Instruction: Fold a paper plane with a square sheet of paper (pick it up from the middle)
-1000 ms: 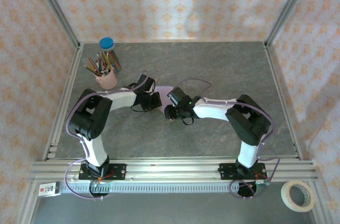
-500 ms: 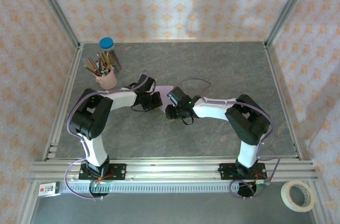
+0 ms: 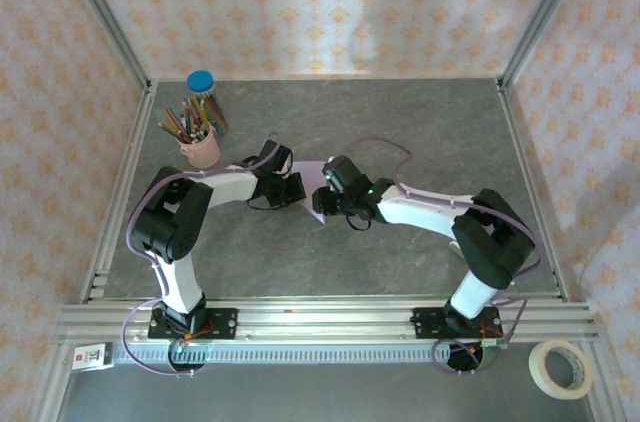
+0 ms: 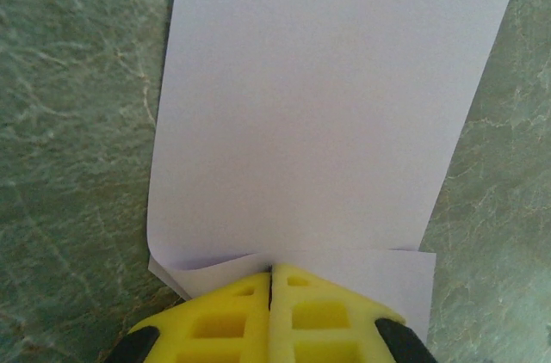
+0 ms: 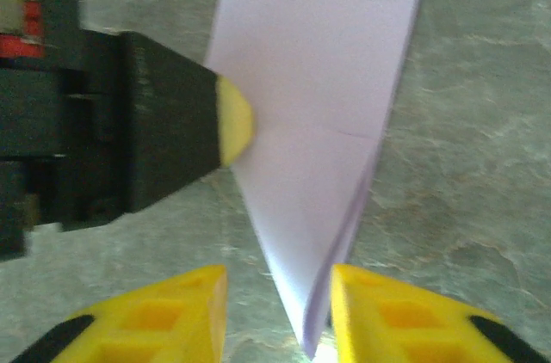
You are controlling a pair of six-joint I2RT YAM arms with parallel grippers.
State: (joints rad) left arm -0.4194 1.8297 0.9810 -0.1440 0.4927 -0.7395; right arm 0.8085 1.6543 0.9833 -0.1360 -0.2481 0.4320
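The square sheet of paper (image 4: pixel 318 105) is pale lilac, folded into a long strip with a pointed end (image 5: pixel 314 208), and is partly curled up off the grey table (image 3: pixel 420 122). My left gripper (image 4: pixel 271 270) is shut, its yellow fingertips pressed down on the lower layer against the edge of the upper fold. From the top it is seen as left gripper (image 3: pixel 293 185) at the paper's (image 3: pixel 313 174) left side. My right gripper (image 5: pixel 277 284) is open and straddles the pointed end, which lies nearer the right finger (image 5: pixel 362 303). From above, this right gripper (image 3: pixel 322 200) is over the paper.
A pink cup of pencils (image 3: pixel 203 147) and a blue-lidded jar (image 3: pixel 201 82) stand at the back left. A roll of tape (image 3: pixel 560 367) lies off the table at the front right. Metal rails (image 3: pixel 120 182) border the table.
The right arm has risen, keeping its gripper over the paper's pointed end, and its fingers have narrowed a little. The left gripper has stayed put, shut.
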